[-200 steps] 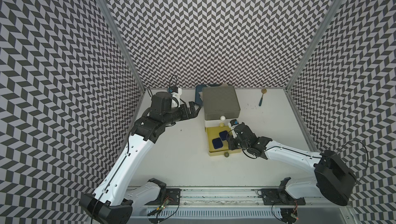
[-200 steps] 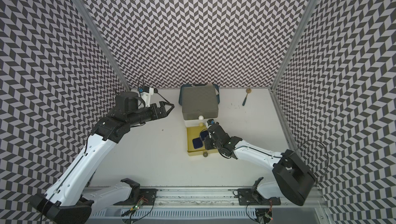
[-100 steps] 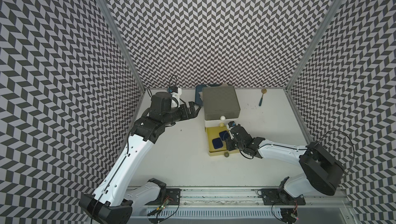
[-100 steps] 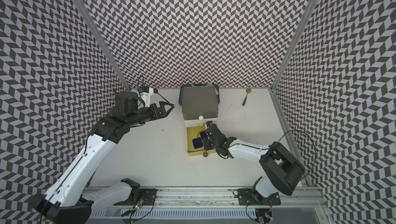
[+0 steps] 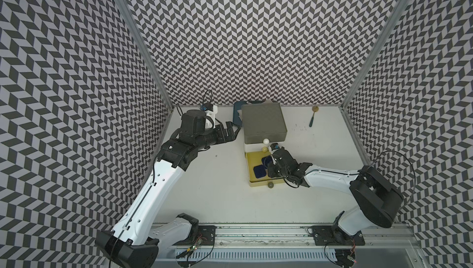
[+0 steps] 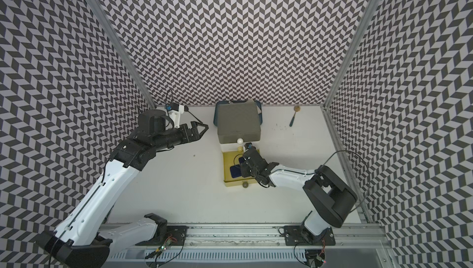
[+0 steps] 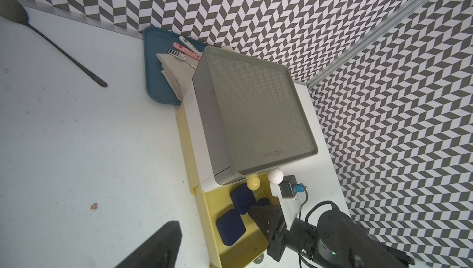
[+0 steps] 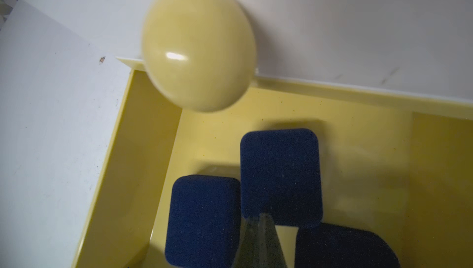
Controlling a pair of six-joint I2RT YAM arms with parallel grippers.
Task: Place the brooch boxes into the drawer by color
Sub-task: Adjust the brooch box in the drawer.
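The drawer chest (image 5: 263,123) stands at the back middle, seen in both top views, with its grey top (image 6: 238,123) and its white-knobbed tier closed. Its yellow bottom drawer (image 5: 252,169) is pulled out. Three navy brooch boxes (image 8: 202,218) (image 8: 280,174) (image 8: 343,248) lie flat inside it. My right gripper (image 5: 269,170) is shut and empty. It reaches down into the yellow drawer, its tips (image 8: 258,218) at the seam between two boxes. My left gripper (image 6: 203,129) hovers open and empty left of the chest. Both of its fingers (image 7: 158,248) show in the left wrist view.
A dark blue tray (image 7: 153,74) with a folded napkin, a fork and two spoons lies behind the chest against the back wall. A green-handled spoon (image 5: 312,119) lies at the back right. A dark long-handled utensil (image 7: 64,54) lies at the back left.
My right arm has swung left and its shut gripper has slid a little further over the yellow drawer. The left arm has stayed still.
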